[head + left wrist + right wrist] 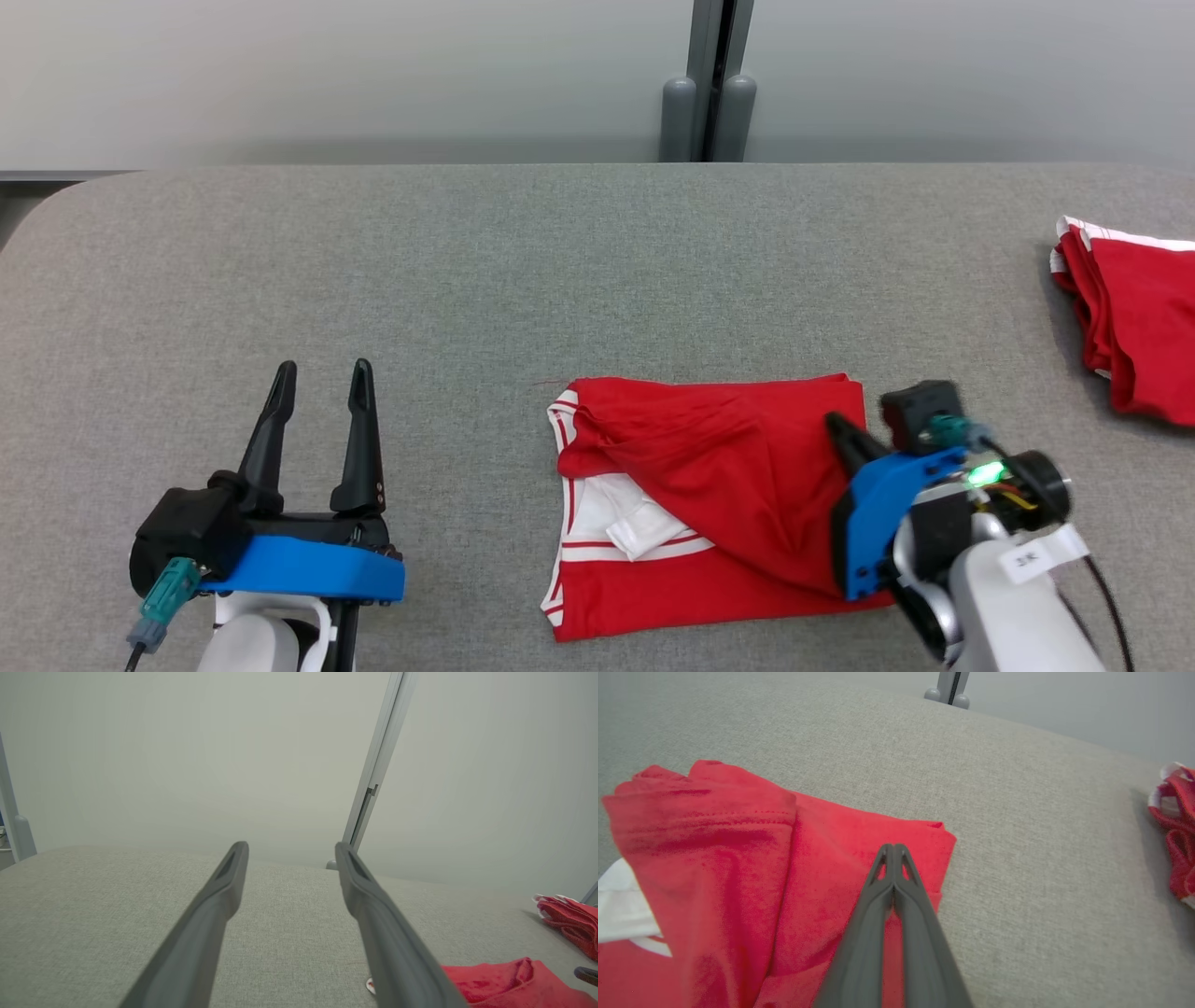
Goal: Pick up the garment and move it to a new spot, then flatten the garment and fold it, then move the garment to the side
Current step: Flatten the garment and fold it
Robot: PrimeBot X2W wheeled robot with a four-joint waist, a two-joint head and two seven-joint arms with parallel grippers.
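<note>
The garment (709, 495), a red shirt with white trim, lies folded into a rough rectangle on the grey table (467, 261), near its front edge and right of centre. My right gripper (834, 425) hovers over the garment's right edge. In the right wrist view its fingers (893, 847) are pressed together above the red cloth (738, 858), with no fabric seen between them. My left gripper (322, 373) rests at the lower left, open and empty, well left of the garment. In the left wrist view it (289, 849) points across bare table, with the garment (504, 980) at the lower right.
A second red and white garment (1134, 327) lies bunched at the table's right edge, also seen as a red heap (1176, 830) in the right wrist view. A grey post (709, 112) stands behind the table's far edge against a pale wall.
</note>
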